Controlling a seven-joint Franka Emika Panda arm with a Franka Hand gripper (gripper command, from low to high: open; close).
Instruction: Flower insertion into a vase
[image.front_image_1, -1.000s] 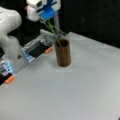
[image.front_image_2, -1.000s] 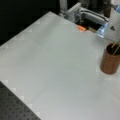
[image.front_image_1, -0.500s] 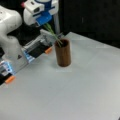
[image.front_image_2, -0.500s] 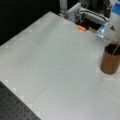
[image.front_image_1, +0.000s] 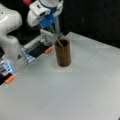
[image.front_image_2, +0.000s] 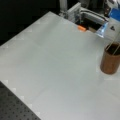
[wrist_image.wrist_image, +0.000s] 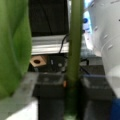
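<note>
The vase (image.front_image_1: 63, 53) stood upright on the white desk (image.front_image_1: 75, 90); in a front view it sat near the desk's right edge (image.front_image_2: 110, 59). The gripper (image.front_image_1: 50, 25) hung just above and to the upper left of the vase's mouth. Its blue-tipped fingers (image.front_image_1: 47, 22) were pinching a green flower stem (image.front_image_1: 55, 35), which slanted down with its lower end inside the vase. In the wrist view the stem (wrist_image.wrist_image: 75, 50) ran vertically, clamped between the dark fingers (wrist_image.wrist_image: 50, 82), with a broad green leaf (wrist_image.wrist_image: 12, 45) to the stem's left. Beyond the vase lay a grey rail with orange tabs (image.front_image_1: 48, 50). No legible writing or labels were found.
</note>
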